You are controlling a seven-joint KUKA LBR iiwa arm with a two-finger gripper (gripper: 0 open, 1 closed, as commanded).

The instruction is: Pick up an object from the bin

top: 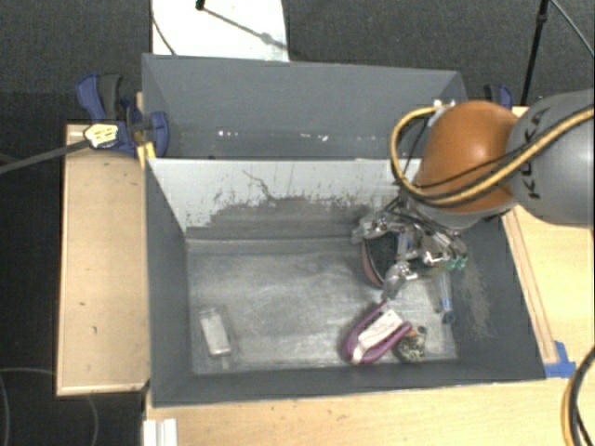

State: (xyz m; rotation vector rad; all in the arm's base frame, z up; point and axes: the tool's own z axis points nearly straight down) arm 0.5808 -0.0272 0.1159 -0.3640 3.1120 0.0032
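Down in the right half of the bin [279, 295] the gripper [405, 266] hangs low, below the arm's orange cover [465, 151] and its looped cables [402, 151]. Whether the claw is spread or pressed together cannot be told, for the wrist's own parts crowd it from this angle.

Closest to it is a dark rounded thing [374, 260] with a reddish edge, near the foot of the back wall and just beside the gripper on the view's left. Whether the two touch cannot be made out. Toward the front wall, near the gripper, lies a purple-and-white bundle [376, 334], with a small dark bit [412, 344] right at its right-hand end. A thin blue stick [446, 302] lies on the floor to the gripper's right, close to the side wall.

Well apart from all these, in the front left corner, rests a clear little block [216, 333] on its own.

Counted, that makes five loose things: one dark rounded thing, one bundle, one dark bit, one blue stick, one clear block
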